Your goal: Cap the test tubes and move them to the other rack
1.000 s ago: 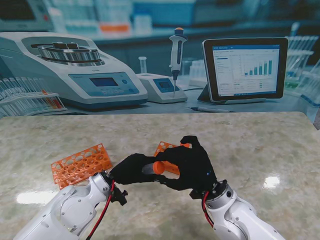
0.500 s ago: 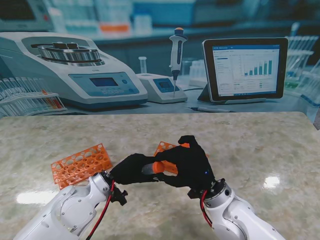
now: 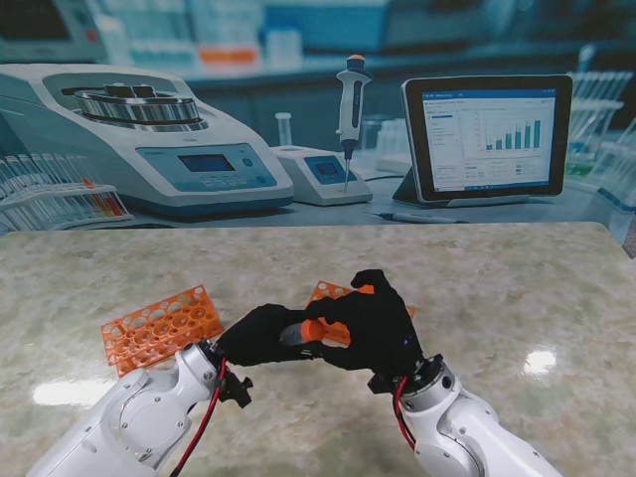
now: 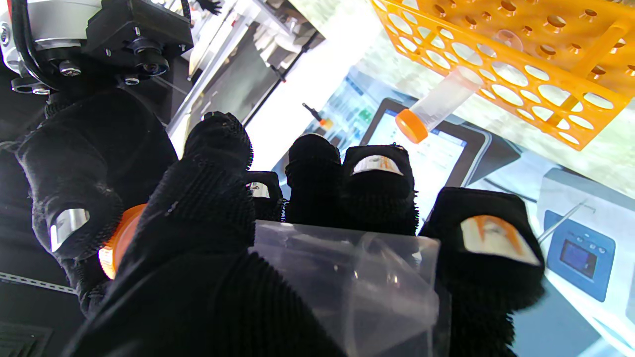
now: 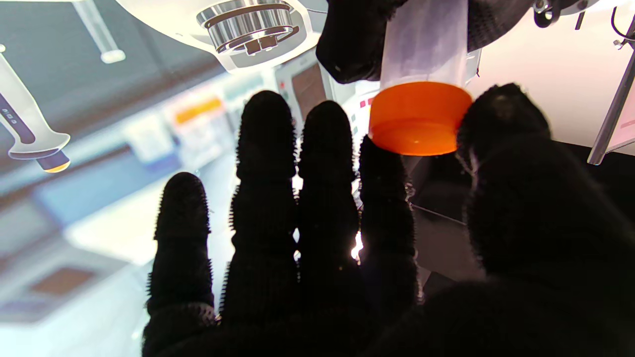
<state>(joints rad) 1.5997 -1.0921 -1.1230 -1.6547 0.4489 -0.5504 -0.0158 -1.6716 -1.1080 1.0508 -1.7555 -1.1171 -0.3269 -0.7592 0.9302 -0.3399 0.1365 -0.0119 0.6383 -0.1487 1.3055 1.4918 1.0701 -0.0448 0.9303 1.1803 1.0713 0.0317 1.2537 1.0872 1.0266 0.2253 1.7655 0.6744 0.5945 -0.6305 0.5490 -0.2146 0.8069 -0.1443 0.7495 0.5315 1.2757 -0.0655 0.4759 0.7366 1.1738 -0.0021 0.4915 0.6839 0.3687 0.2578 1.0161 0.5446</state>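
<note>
My left hand (image 3: 260, 336) is shut on a clear test tube (image 4: 347, 277), held roughly level above the table. An orange cap (image 3: 312, 329) sits on the tube's mouth. My right hand (image 3: 380, 323) pinches that cap (image 5: 416, 119) between thumb and index finger (image 5: 384, 173). The tube's body (image 5: 424, 44) runs back into the left hand's fingers (image 5: 352, 39). One orange rack (image 3: 159, 326) lies to the left of the hands. A second orange rack (image 3: 333, 293) is mostly hidden behind them. In the left wrist view, that rack (image 4: 545, 64) holds a capped tube (image 4: 436, 106).
The marble table (image 3: 517, 288) spreads to the right and towards the backdrop. The backdrop shows a centrifuge (image 3: 139, 139), a pipette (image 3: 351, 109) and a tablet (image 3: 487, 134).
My right hand has edged slightly down, with the cap staying on the tube's mouth. The left arm has barely moved.
</note>
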